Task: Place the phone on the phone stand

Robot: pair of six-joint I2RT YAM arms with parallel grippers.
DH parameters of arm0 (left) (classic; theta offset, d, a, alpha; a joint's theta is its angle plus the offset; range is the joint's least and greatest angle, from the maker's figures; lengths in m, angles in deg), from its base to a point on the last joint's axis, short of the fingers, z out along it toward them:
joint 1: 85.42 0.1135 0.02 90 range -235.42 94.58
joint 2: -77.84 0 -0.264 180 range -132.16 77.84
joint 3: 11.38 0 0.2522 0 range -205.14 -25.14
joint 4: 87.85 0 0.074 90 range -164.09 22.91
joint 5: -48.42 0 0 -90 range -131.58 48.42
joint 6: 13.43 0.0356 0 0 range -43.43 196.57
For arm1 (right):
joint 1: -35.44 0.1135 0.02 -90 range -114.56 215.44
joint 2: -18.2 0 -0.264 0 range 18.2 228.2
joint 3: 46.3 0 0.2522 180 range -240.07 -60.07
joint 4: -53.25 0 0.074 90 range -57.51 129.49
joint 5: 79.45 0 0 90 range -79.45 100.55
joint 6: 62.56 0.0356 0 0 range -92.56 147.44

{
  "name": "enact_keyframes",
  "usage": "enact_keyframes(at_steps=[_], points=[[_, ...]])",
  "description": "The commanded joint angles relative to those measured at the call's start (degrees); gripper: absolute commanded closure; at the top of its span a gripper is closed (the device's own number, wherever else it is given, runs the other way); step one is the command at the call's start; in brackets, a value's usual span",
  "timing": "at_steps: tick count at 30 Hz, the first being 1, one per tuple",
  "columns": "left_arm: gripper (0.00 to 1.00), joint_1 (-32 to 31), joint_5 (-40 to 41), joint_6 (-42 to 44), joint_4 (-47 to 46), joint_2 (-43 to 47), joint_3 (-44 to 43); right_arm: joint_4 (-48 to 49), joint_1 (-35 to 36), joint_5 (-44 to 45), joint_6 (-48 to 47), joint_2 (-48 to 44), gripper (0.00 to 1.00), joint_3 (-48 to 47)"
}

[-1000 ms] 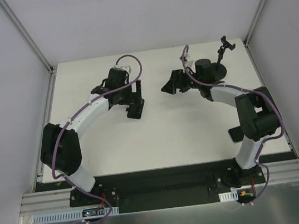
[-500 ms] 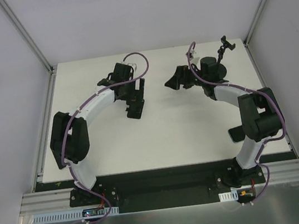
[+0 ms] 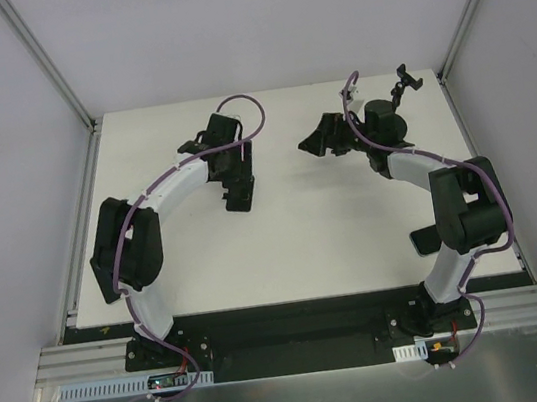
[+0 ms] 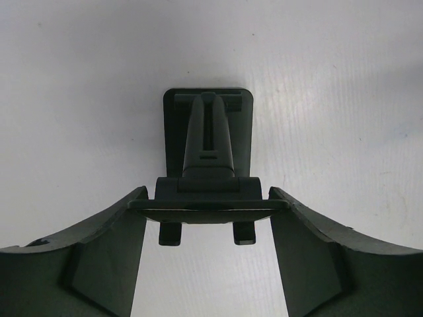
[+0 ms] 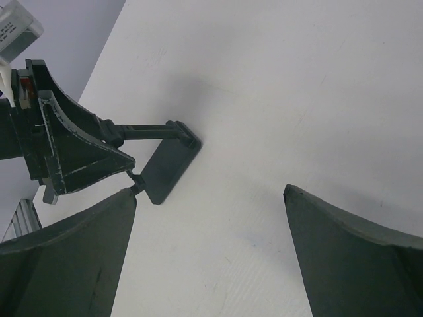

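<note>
The phone stand (image 3: 408, 80) stands at the back right, its clamp and thin arm showing and its disc base mostly hidden behind my right wrist. A black flat slab (image 3: 422, 239), apparently the phone, lies by my right arm's elbow and is partly hidden. My right gripper (image 3: 323, 140) is open and empty over bare table (image 5: 211, 198), left of the phone stand. My left gripper (image 3: 235, 178) is closed across the top plate of a small folding wedge stand (image 4: 208, 210), whose base rests on the table (image 3: 241, 201).
The folding stand and my left gripper's fingers (image 5: 79, 158) show at the left of the right wrist view. White walls with metal corner posts (image 3: 46, 62) enclose the table. The table's front edge meets a black rail (image 3: 286, 320) at the arm bases.
My right gripper has drawn back and to the right, towards the phone stand. My left arm's elbow has swung right, and the folding stand has shifted slightly left as the left gripper closed on it.
</note>
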Motion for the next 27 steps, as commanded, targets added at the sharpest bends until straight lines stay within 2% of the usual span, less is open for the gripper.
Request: enact_keyframes(at_steps=[1,2,3,8,12,17,22,27], points=[[0.89,-0.22,6.94,-3.46,0.31,-0.04,-3.82,3.45,-0.51,-0.89,0.81,-1.61,0.04,-0.65],[0.92,-0.31,9.21,-3.73,0.31,-0.57,-4.44,3.45,-0.43,-0.71,0.72,-1.7,0.04,-0.65],[1.0,-0.31,10.89,-4.34,0.4,-0.74,-4.88,3.54,-0.51,-0.36,0.64,-1.79,0.03,-0.48],[1.0,-0.05,23.96,-7.76,1.36,-2.59,-8.39,1.44,-0.43,3.68,-0.94,-3.28,0.03,0.31],[1.0,1.7,28.82,-11.89,5.13,-4.52,-13.39,-0.41,-0.43,5.53,-1.91,-4.07,0.03,0.31],[1.0,5.66,30.5,-18.75,11.81,-8.48,-20.17,-0.33,-0.86,4.48,-0.86,-3.46,0.02,-0.21],[1.0,9.44,31.92,-35.79,24.28,-12.34,-27.99,0.03,-1.66,4.04,0.81,-2.76,0.02,-0.39],[1.0,10.67,30.6,-48.1,28.33,-15.15,-31.86,0.64,-1.75,3.42,1.78,-2.4,0.01,-0.39]])
